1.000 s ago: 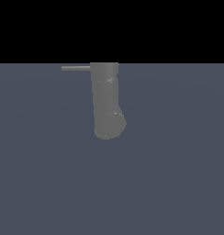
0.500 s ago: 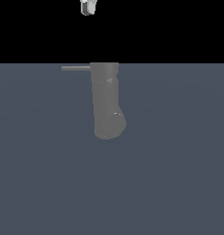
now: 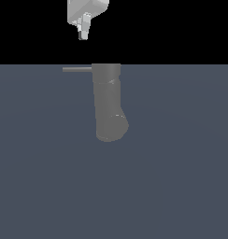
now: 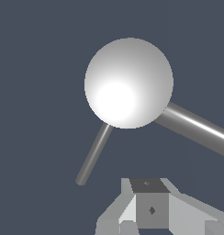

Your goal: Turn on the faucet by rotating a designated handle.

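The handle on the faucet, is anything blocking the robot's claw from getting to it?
Nothing visible does. The gripper hangs above the handle, with only bare space between them. The faucet body stands to the exterior view's right of that path.

- The faucet (image 3: 109, 105) is a thick, matte grey cylinder, plain and unmarked. In the exterior view it stands upright, tilted slightly, with a rounded bent lower end (image 3: 112, 128) turned toward the camera.
- From the wrist view its top (image 4: 128, 82) shows as a brightly lit round cap.
- The handle (image 3: 77, 69) is a thin, straight grey rod, level, projecting from the faucet's top toward the exterior view's left; its far end is free (image 4: 93, 154).
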